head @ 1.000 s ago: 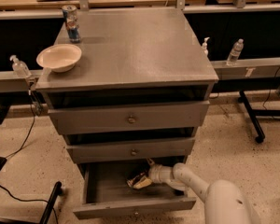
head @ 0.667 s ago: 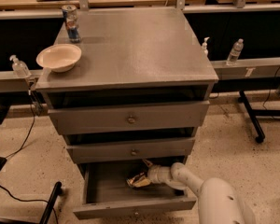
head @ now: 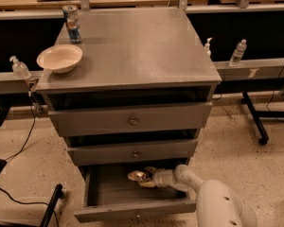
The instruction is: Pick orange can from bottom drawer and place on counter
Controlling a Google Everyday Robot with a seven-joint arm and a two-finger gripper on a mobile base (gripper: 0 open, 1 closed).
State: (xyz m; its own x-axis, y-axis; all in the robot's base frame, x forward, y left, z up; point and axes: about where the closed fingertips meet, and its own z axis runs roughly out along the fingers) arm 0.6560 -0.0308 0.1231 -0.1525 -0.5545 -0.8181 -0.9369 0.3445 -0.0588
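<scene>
The bottom drawer [head: 132,212] stands pulled open at the foot of the grey cabinet. The orange can [head: 136,175], shiny and dented, lies inside it near the back middle. My gripper [head: 145,177] reaches into the drawer from the lower right, and its fingers [head: 149,170] sit above and below the can's right end, closing on it. The can lies on the drawer floor. The counter [head: 142,46] is the flat grey top of the cabinet.
A beige bowl [head: 59,58] and a tall blue, red and silver can [head: 72,23] stand on the counter's left side. The two upper drawers [head: 132,121] overhang the open one. A sanitizer bottle [head: 20,68] and a water bottle [head: 238,53] stand on side rails.
The gripper has shifted a little down inside the drawer. The arm has reached slightly further down.
</scene>
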